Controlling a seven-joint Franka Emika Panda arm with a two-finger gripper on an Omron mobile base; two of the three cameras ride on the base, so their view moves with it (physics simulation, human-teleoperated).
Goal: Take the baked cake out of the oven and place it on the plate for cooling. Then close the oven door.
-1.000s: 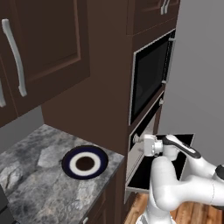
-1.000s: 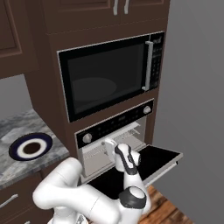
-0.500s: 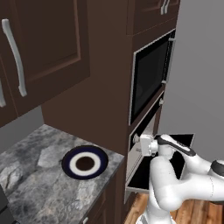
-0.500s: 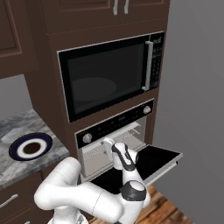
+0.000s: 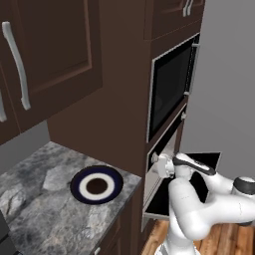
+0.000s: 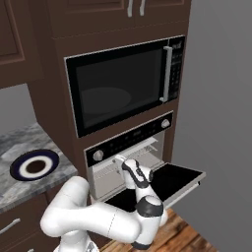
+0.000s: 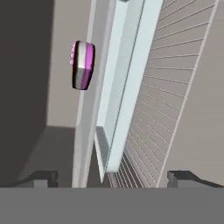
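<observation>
Cake, baked: not made out in the left base view. White arm's two-finger gripper (image 5: 158, 164) sits at the mouth of the silver-grey wall oven (image 5: 164, 149). Round navy-rimmed plate (image 5: 96, 185) lies bare on the grey marbled counter (image 5: 40, 209).

Right base view: gripper over the dropped oven door (image 6: 170, 178).

Hand view: small banded slice (image 7: 82, 65), grey, white and magenta, beside the pale wire rack (image 7: 175, 87), well ahead of the jaws, nearer the left fingertip (image 7: 41, 178). Jaws spread wide, holding nothing.

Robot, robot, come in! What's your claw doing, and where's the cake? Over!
Claw open, empty, inside the oven. Oven door down. Cake ahead on its tray, untouched. Plate waiting on counter. Nothing blocking.
</observation>
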